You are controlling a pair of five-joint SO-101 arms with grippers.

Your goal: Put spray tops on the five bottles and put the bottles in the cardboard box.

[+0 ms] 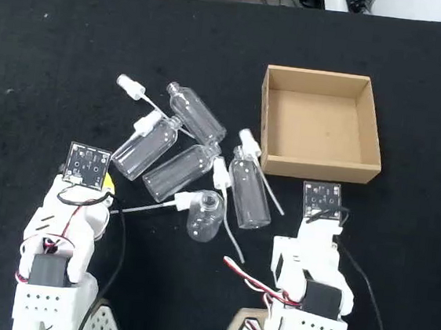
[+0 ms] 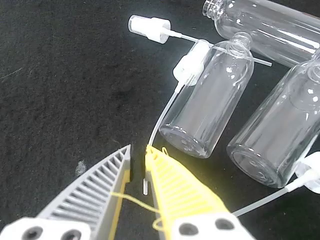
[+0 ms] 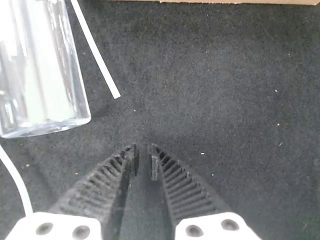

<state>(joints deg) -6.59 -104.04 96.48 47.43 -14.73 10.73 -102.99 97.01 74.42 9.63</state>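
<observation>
Five bottles [image 1: 179,172] and five tops [image 1: 130,87] lie loose on the tabletop [image 1: 52,37], clustered just left of the box [image 1: 373,130], which holds nothing. No top looks seated, though the one at the neck of the box-side bottle [image 1: 251,193] is hard to judge. Judged step: first capping, not yet begun.

Left gripper [image 2: 137,150]: jaws nearly pressed together, thin slit, pinching nothing. The tube end of a top [image 2: 192,62] lies at the yellow jaw's tip. Right gripper [image 3: 143,150]: jaws likewise near-closed and empty, over bare tabletop beside the box-side bottle.

Axes:
- Far bottle [image 1: 196,113] lies diagonal, open neck pointing away from the arms and leftward.
- Middle bottle [image 1: 180,170] and its left neighbour [image 1: 145,148] lie parallel, necks pointing away and rightward.
- Box-side bottle lies lengthwise away from the arms, neck at the far end.
- Fifth bottle [image 1: 205,217] appears upright, mouth up.

Next: jaws must spread, take a top by its head and thread the tube into a neck. The upright one looks easiest, with the other arm steadying it.
</observation>
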